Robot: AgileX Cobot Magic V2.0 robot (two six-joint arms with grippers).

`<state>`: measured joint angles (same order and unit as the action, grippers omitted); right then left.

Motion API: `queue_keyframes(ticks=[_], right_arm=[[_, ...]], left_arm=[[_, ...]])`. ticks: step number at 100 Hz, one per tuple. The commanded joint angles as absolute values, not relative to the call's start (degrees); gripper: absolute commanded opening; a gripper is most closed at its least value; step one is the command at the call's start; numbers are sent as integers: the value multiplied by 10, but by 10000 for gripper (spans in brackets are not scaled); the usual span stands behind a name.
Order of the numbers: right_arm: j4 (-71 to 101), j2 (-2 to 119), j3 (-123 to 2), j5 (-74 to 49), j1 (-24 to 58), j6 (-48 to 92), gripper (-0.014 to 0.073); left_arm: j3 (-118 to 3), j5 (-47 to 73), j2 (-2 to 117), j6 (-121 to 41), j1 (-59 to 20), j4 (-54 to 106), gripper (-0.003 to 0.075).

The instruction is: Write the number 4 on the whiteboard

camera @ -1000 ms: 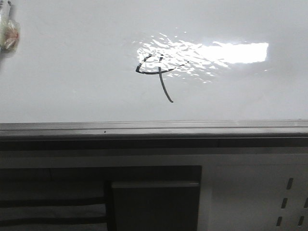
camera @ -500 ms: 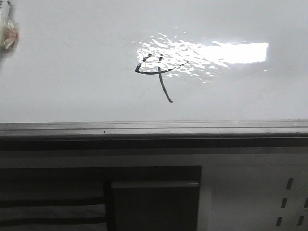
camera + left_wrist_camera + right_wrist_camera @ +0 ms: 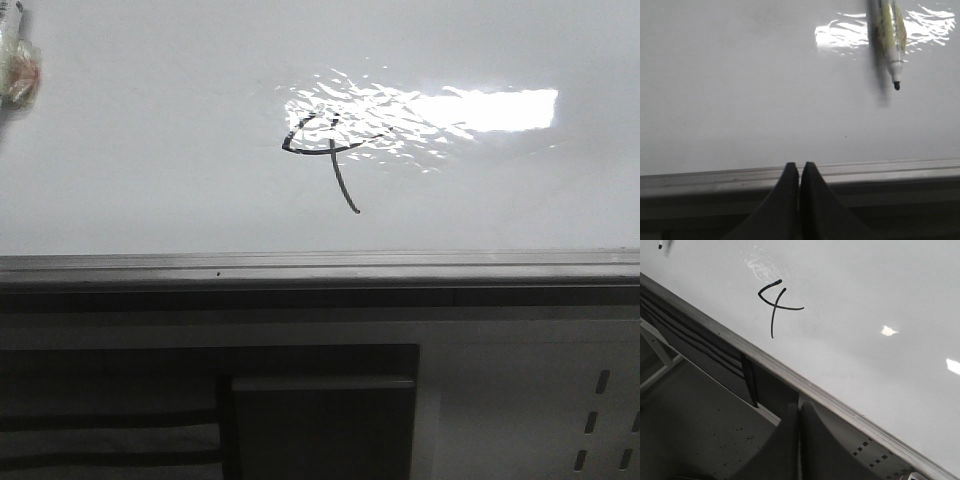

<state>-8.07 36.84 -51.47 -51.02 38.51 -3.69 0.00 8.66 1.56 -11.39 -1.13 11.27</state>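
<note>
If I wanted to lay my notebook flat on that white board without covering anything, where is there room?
The whiteboard is mostly bare. One free patch lies between the marker, at the far left edge in the front view, and the number 4. The widest runs from the 4 rightward, under the light glare. The strip between the 4's tail and the grey edge rail is narrower.

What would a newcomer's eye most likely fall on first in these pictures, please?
Probably the number 4, thin black strokes near the middle of the whiteboard, partly over a rippled bright glare. Next, the uncapped marker lying on the board toward its left edge, tip bare. Both tools, left and right, sit shut near the grey edge rail, holding nothing.
</note>
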Motion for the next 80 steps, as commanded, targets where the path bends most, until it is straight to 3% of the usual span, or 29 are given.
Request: queue_keyframes(ticks=[1,80], right_arm=[[-93,371,-527,-474,382,-39,-71],[-93,371,-527,-477,382,-39,-71]], left_arm=[[15,23,-6,-113,-11,121,-20],[13,33,-19,-113,-15,121,-20]])
